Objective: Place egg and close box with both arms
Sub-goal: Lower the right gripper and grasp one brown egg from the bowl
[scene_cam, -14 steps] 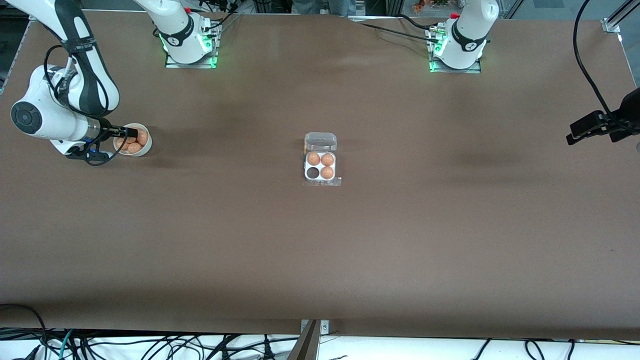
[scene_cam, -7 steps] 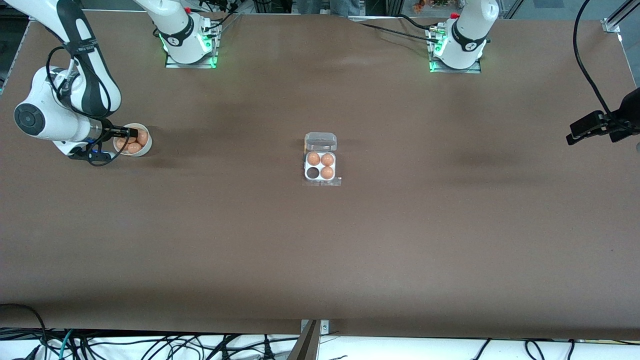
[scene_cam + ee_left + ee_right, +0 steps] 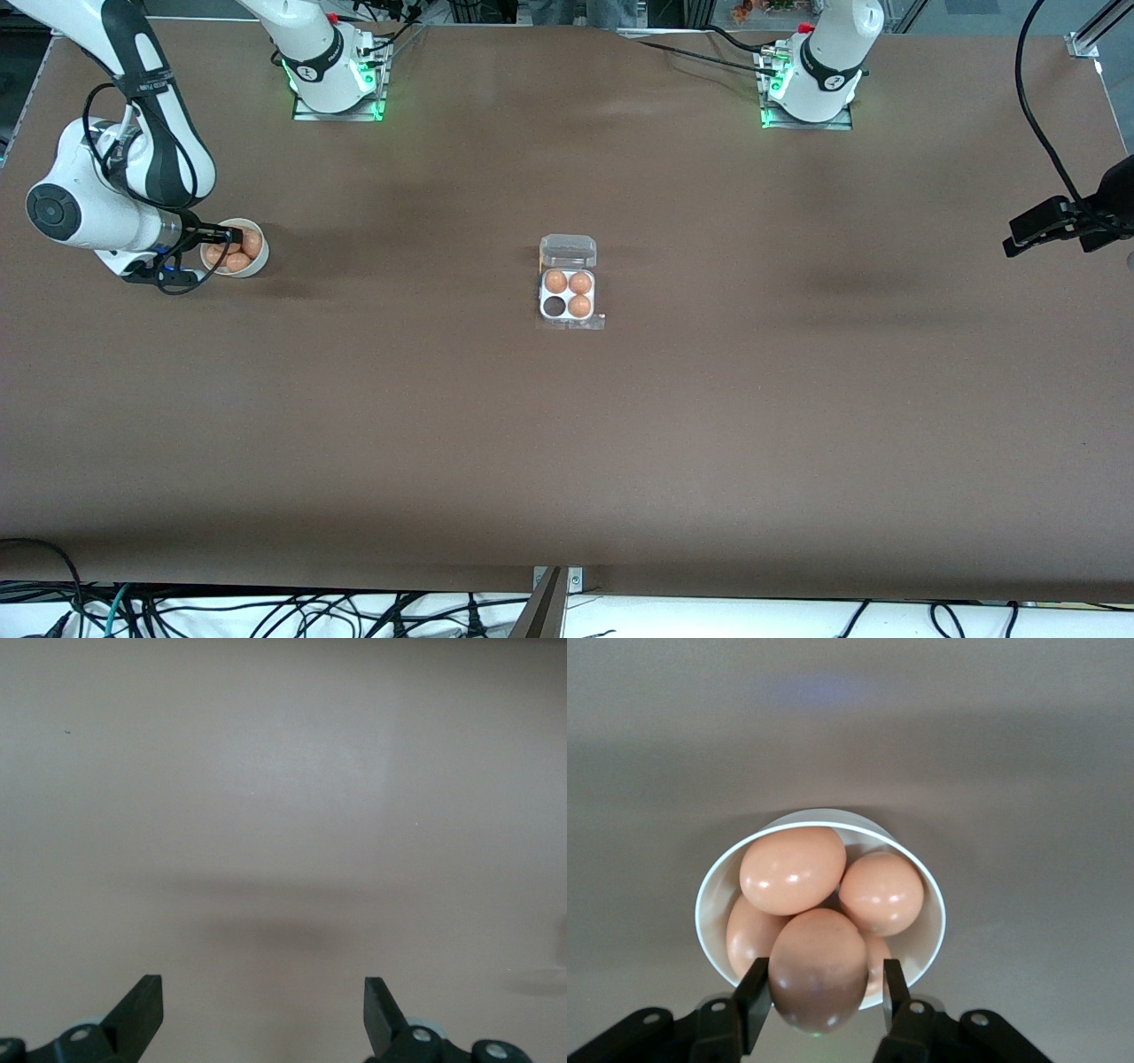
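Observation:
The box (image 3: 568, 303) lies mid-table, its clear lid (image 3: 568, 251) folded back; three cells hold brown eggs and one cell (image 3: 555, 307) is dark and empty. At the right arm's end stands a white bowl (image 3: 260, 264) of brown eggs. My right gripper (image 3: 232, 235) reaches over that bowl (image 3: 707, 904). In the right wrist view the gripper (image 3: 824, 979) has its fingers on either side of the topmost egg (image 3: 818, 967). My left gripper (image 3: 1012, 241) hangs open over bare table at the left arm's end, and nothing sits between its fingers (image 3: 263, 997).
The two green-lit arm bases (image 3: 337, 84) (image 3: 808, 93) stand along the table's edge farthest from the front camera. A black cable (image 3: 1036, 115) hangs over the left arm's end. Cables lie below the table's near edge. Brown tabletop surrounds the box.
The right gripper's fingers have drawn in on the egg over the bowl, and the right arm's elbow shifted slightly. The left arm has stayed still.

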